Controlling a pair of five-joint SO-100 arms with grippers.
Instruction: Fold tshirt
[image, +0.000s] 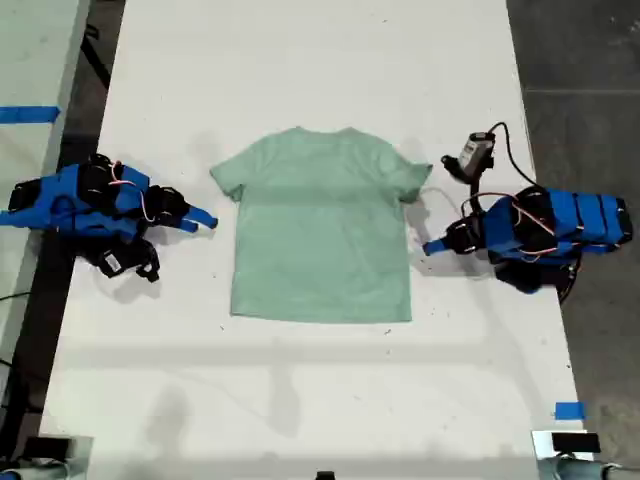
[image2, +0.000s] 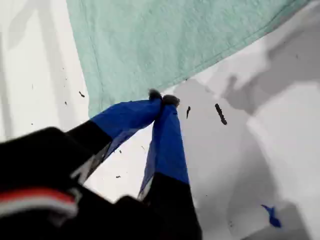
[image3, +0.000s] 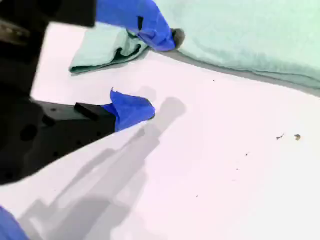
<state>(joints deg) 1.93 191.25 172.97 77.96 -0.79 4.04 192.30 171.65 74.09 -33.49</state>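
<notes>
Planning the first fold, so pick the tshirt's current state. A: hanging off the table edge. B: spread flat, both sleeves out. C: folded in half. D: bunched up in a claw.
B: the tshirt lies spread flat on the white table, both sleeves sticking out sideways.

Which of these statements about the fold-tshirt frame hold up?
1. The tshirt lies spread out, unfolded, on the white table. True.
2. My first gripper is wide open. False: its jaws are closed, tips together by the shirt's edge.
3. My second gripper is open and holds nothing. True.
4. One sleeve is folded across the chest. False: both sleeves stick out to the sides.
</notes>
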